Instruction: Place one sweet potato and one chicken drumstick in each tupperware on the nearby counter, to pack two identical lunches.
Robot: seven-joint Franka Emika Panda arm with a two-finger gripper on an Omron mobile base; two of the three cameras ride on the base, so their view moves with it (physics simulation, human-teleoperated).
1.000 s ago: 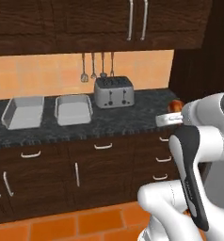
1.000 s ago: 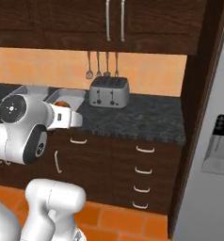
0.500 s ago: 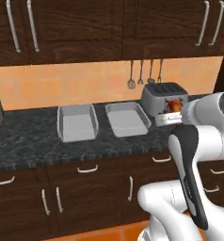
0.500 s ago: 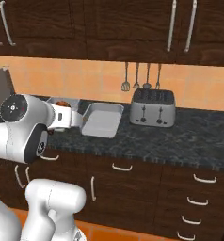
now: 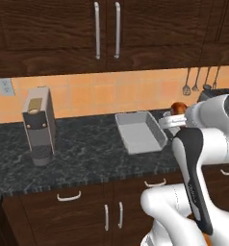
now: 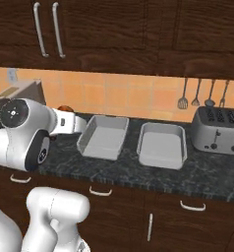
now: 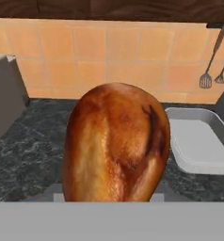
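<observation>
On the counter (image 6: pixel 114 170) sit two tupperware tubs, left (image 6: pixel 103 137) and right (image 6: pixel 160 144), both empty, while the gripper (image 6: pixel 65 119) holds a chicken drumstick (image 7: pixel 116 143).

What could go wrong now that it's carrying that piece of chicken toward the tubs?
The chicken drumstick sits high at the gripper and blocks the middle of the hand view, so aiming may be harder. It could slip and land on the counter instead. The two tupperware lie side by side and alike, so it might go into the wrong one. Both look empty, and the toaster stands just beyond.
</observation>
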